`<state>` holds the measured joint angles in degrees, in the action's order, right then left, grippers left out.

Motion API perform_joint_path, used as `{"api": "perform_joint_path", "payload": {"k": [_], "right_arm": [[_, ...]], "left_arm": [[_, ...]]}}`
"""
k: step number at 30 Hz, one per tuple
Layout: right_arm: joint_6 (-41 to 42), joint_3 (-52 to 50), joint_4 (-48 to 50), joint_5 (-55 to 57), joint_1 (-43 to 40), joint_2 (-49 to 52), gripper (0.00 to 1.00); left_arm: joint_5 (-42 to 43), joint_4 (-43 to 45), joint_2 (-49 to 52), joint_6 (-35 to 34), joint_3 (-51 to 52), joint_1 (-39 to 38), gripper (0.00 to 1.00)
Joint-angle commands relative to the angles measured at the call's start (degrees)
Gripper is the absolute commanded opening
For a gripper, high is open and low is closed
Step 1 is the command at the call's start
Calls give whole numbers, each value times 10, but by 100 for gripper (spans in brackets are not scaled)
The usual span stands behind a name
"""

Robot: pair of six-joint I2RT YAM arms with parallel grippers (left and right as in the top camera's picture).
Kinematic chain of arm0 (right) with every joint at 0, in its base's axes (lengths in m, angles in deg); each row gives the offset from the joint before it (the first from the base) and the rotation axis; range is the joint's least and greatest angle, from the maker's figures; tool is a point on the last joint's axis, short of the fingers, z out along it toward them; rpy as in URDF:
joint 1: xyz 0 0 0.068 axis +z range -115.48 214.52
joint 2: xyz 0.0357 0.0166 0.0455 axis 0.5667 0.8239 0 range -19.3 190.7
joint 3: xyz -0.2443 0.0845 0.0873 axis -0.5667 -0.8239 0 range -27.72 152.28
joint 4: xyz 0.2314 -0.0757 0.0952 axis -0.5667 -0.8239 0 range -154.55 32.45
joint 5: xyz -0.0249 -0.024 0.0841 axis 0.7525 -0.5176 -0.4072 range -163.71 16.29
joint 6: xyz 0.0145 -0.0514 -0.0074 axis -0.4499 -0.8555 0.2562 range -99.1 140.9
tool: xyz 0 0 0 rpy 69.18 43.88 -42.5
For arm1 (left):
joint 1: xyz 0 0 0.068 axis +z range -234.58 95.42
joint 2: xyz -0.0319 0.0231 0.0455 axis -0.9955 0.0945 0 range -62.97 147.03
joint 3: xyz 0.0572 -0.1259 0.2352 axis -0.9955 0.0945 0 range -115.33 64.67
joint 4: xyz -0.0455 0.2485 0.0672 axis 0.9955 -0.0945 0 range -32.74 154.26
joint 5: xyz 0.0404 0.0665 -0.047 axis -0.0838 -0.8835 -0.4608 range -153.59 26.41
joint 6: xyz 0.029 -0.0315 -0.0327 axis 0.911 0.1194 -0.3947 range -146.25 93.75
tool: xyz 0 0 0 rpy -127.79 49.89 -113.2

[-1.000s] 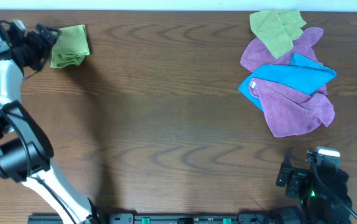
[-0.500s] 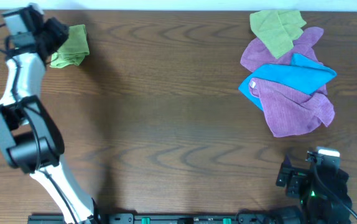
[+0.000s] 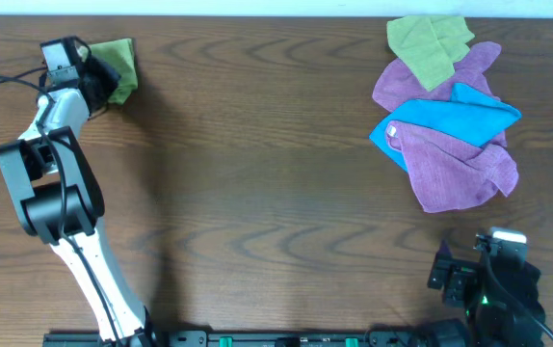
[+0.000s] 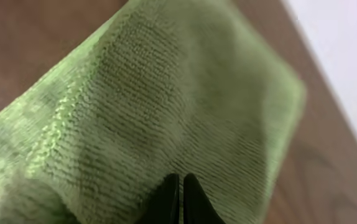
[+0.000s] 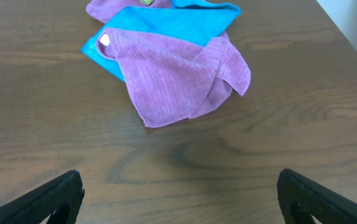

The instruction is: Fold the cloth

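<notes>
The lime-green cloth [image 3: 122, 66] lies in the table's [image 3: 257, 173] far left corner, bunched into a small, roughly rectangular wad whose far edge runs close along the table's far edge. In the left wrist view its surface [image 4: 166, 106] is soft, fuzzy microfibre with fine ribbed rows, one rounded corner pointing toward the pale strip [image 4: 346, 56] beyond the table's edge.

The left gripper [image 3: 96, 79] covers the cloth's left part, and its two dark fingertips [image 4: 173, 198] are pressed together with only a thin line between them. I cannot tell whether any fabric is pinched there.

Most of the table, from the cloth across the middle and toward the near edge, is bare dark wood-grain with open room to move.

At the table's far right corner sits a loose pile: an olive-green cloth [image 3: 429, 43] nearest the far edge, a blue cloth [image 3: 460, 116] folded into a wedge, and rumpled purple cloth [image 3: 455, 169] under and over the blue one, spreading toward the near side.

The right gripper [image 5: 178, 193] hangs at the table's near right corner, fingers spread wide and holding nothing, well apart from the pile.
</notes>
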<state>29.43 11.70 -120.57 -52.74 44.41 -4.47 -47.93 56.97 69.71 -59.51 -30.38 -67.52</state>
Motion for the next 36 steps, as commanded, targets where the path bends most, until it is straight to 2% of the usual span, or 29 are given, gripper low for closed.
{"api": "perform_joint_path", "payload": {"k": [1,9,15,22,31,36], "right_arm": [[-5,6,0,2,7,-4,99],[-5,6,0,2,7,-4,99],[-5,6,0,2,7,-4,99],[-5,6,0,2,7,-4,99],[-5,6,0,2,7,-4,99],[-5,6,0,2,7,-4,99]], "left_arm": [[-46,-19,14,-6,4,7,6],[-51,-23,14,11,4,26,6],[36,-2,13,11,4,37,6],[88,5,-2,11,4,39,6],[89,-8,-137,40,4,40,5],[104,-73,-236,81,4,40,6]]}}
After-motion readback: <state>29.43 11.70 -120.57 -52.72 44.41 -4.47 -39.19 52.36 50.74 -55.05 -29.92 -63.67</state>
